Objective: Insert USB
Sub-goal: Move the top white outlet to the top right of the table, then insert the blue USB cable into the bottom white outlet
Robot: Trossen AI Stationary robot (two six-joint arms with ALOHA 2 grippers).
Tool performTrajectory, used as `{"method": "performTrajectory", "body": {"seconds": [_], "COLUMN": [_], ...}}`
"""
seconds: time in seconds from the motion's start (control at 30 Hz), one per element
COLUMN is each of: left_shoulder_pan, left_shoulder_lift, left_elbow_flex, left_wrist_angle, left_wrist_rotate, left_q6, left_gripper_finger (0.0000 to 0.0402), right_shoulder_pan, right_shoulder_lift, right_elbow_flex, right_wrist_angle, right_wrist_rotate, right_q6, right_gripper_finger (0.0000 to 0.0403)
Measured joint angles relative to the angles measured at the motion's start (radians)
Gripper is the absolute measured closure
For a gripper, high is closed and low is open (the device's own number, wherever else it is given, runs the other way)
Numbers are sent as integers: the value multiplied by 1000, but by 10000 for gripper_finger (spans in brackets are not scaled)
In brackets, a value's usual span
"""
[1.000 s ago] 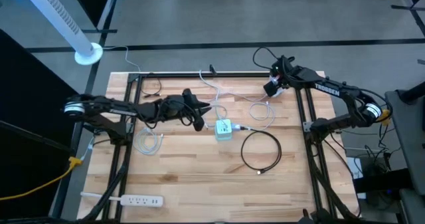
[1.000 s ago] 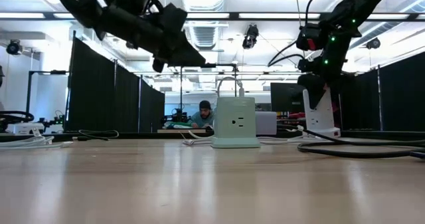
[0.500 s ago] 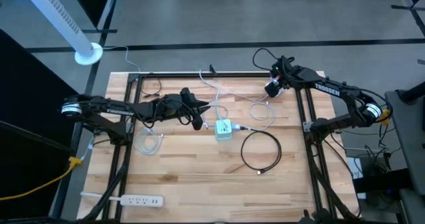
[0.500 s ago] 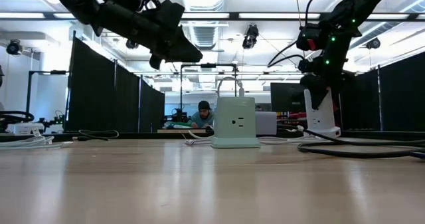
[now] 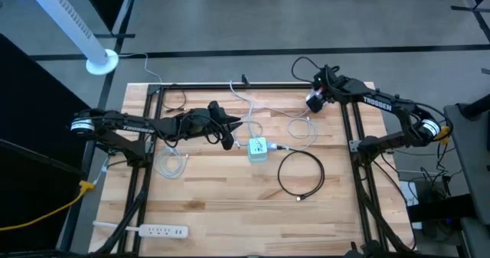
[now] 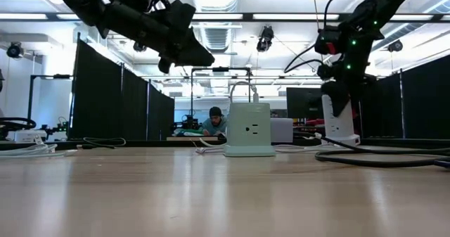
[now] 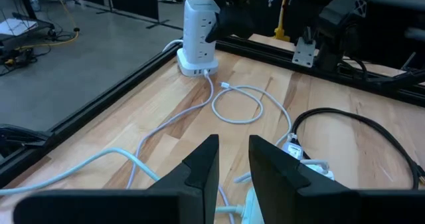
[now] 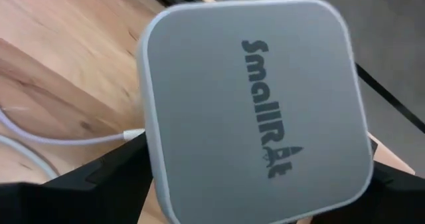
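Note:
A white tower power strip [image 7: 198, 34] stands upright at the table's far right. My right gripper [image 5: 313, 101] hangs open over it, one finger [image 8: 99, 181] on either side of its top [image 8: 252, 98]; I cannot tell if they touch. A white USB cable [image 7: 238, 108] lies looped on the wood, its plug end [image 7: 228, 86] near the tower. My left gripper [image 5: 233, 135] hovers just left of a mint power cube [image 5: 258, 148]. Its fingers [image 7: 206, 161] stand a narrow gap apart with nothing showing between them.
A black cable coil [image 5: 300, 174] lies right of the cube, a white cable bundle [image 5: 172, 163] lies left of it, and a flat white power strip [image 5: 157, 230] sits at the near left edge. A black frame [image 5: 230, 86] rims the table. A person [image 6: 216, 121] sits far behind.
My right gripper has rolled a little about its own pointing line above the tower, which has stayed where it was.

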Motion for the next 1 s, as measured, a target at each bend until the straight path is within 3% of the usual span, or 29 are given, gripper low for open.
{"method": "performTrajectory", "body": {"seconds": [0.4,0.83,1.0], "left_shoulder_pan": [0,0,0], "left_shoulder_lift": [0,1,1], "left_elbow_flex": [0,0,0], "left_wrist_angle": [1,1,1], "left_wrist_rotate": [0,0,0], "left_q6": [0,0,0], "left_gripper_finger": [332,332,332], "right_shoulder_pan": [0,1,3], "right_shoulder_lift": [-6,-6,-6], "right_elbow_flex": [-17,-71,-77], "right_wrist_angle": [-51,-91,-147], "right_wrist_rotate": [8,6,-102], "right_q6": [-35,39,85], "right_gripper_finger": [81,87,85]}}
